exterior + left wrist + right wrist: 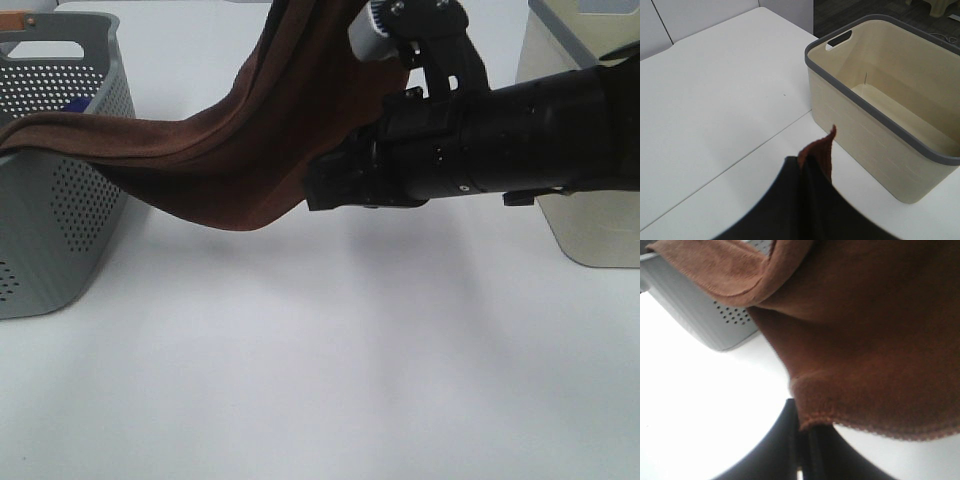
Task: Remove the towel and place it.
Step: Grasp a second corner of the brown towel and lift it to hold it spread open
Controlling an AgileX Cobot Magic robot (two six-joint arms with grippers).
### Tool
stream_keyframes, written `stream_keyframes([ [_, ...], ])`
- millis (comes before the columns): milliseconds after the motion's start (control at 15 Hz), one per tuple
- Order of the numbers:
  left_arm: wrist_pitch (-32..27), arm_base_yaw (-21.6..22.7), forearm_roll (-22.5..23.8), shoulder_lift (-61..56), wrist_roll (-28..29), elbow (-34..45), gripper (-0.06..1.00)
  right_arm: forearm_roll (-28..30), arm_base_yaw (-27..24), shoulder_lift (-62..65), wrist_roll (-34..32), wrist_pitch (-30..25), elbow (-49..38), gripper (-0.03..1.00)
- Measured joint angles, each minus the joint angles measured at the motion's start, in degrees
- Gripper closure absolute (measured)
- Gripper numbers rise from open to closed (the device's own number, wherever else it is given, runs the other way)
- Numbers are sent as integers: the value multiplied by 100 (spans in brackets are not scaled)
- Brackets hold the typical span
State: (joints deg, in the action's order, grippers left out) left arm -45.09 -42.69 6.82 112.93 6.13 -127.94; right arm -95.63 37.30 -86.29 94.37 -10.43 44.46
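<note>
Lifting step: towel (230, 150) trails over grey basket (70, 200) rim; left hand (807, 161) and right hand (802, 426) each pinched shut on its edge. Next, likely: clear rim, carry right toward cream basket (855, 130)

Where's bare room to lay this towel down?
The white table in front, between the grey basket and the cream basket, is bare. The cream basket's inside looks empty too. Crowded: the towel and black arm span the gap farther back.

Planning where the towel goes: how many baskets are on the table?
2. The grey perforated basket stands at the left, with the towel trailing over its rim; the cream basket stands at the right. Others could lie outside the view.
</note>
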Motion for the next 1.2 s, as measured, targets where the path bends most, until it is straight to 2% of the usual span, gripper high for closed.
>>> stream_keyframes([
  [67,-6,0,0,-34,0,0,94,561,0,-57,-487,-235,0,97],
  [133,-34,0,0,-86,0,0,94,1249,0,-74,-1364,-378,0,97],
  [267,-223,0,0,-132,6,0,94,2979,0,-74,-3604,-481,0,97],
  [333,-556,0,0,-120,6,0,94,4675,0,-63,-5678,-602,0,97],
  [467,-882,0,-6,-57,11,0,94,6801,-143,63,-8113,-1060,138,97],
  [600,-940,0,-223,34,23,0,94,8554,-544,418,-9752,-1971,493,97],
  [733,-796,0,-682,120,23,0,94,9660,-928,751,-10411,-2905,934,97],
  [933,-120,0,-1473,166,-29,0,94,10267,-1352,1146,-10468,-3764,1536,97],
  [1067,189,0,-1558,6,-126,0,94,10594,-1392,1473,-10468,-4091,1960,97],
  [1200,241,0,-1278,-338,-143,0,94,10674,-1392,1770,-10468,-4206,2424,97],
])
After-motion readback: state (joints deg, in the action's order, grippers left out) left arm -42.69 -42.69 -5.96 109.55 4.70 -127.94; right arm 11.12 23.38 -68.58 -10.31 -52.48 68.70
